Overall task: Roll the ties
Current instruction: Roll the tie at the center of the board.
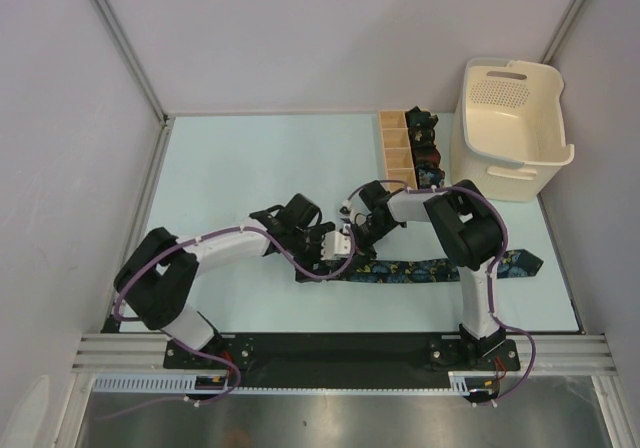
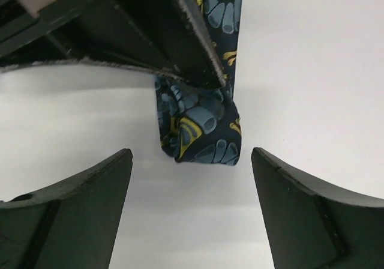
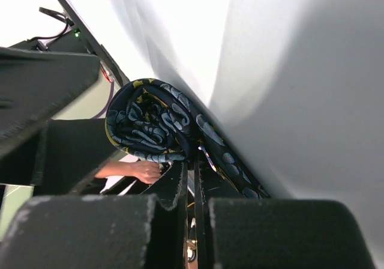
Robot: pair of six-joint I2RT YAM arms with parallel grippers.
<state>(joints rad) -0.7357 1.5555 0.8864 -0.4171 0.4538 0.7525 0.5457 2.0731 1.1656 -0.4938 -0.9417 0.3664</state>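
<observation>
Two robot arms meet over a navy floral tie point(image 1: 415, 271) on a pale table point(image 1: 250, 168).
The right gripper point(image 3: 193, 182) is clenched on the tie's partly rolled end near the table's middle, and the rest of the tie lies flat, stretching to the right. The left gripper point(image 2: 192, 158) is spread wide, its fingers point(image 2: 90, 203) on either side of the roll without touching it. Small coiled ties point(image 1: 425, 140) sit in a wooden box point(image 1: 393, 143) at the back.

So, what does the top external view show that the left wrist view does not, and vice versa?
Only top external: the cream plastic basket, the tan wooden divided box, and the navy floral fabric tie lying flat to its pointed end. Only left wrist: the left hand open, its fingers either side of the rolled end, not touching. Both: that tie, with the right hand on it.
</observation>
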